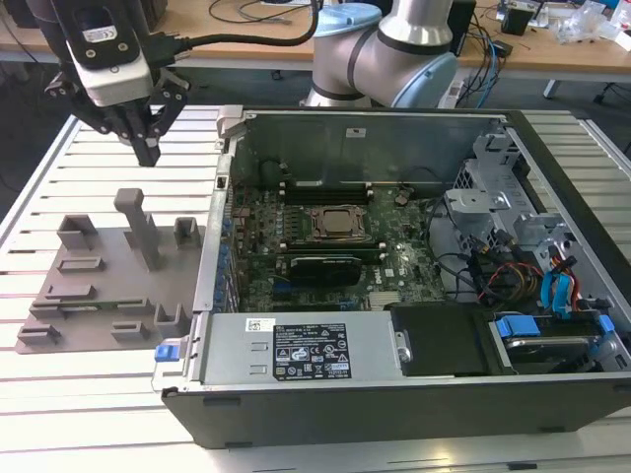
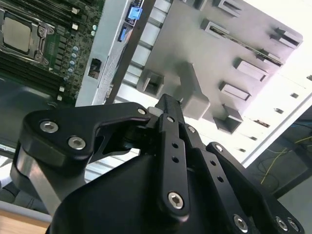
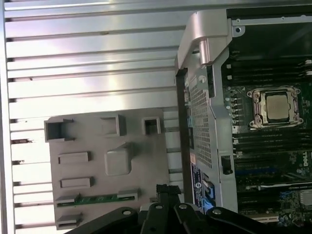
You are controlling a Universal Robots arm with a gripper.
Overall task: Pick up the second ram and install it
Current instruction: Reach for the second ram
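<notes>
One arm, one pincer, three views. Exterior view: gripper (image 1: pixel 147 150) hangs in the air at the exterior view's left, over the slatted table (image 1: pixel 99 414) and above the grey fixture plate (image 1: pixel 99 251), touching nothing; fingers read as pressed together to a single tip, nothing between them. Second ram (image 1: pixel 99 304) is a thin strip standing on its long edge in the fixture plate, between two low holders, well below the gripper and on the camera side of the tall post (image 1: pixel 138 222). Open computer case (image 1: pixel 394 394) sits just beside the plate on the exterior view's right; CPU socket (image 1: pixel 340 223) is mid-board, with the black card (image 1: pixel 320 266) just on the camera side of it. Second wrist view: gripper (image 2: pixel 168 102) looks closed and empty, its tip lined up with the tall post (image 2: pixel 192 95), though I can't tell the height gap. Second ram (image 2: pixel 253 43) shows as a thin line across the fixture plate (image 2: pixel 170 44), apart from the fingers. CPU socket (image 2: pixel 17 31) is at the corner. First wrist view: gripper (image 3: pixel 165 189) tip sits at the fixture plate (image 3: pixel 97 141) edge nearest the computer case (image 3: pixel 204 34); the green second ram (image 3: pixel 95 199) is seated between two end holders, beside the tall post (image 3: pixel 118 161). CPU socket (image 3: pixel 275 106) is inside the case, table (image 3: pixel 87 63) beyond.
</notes>
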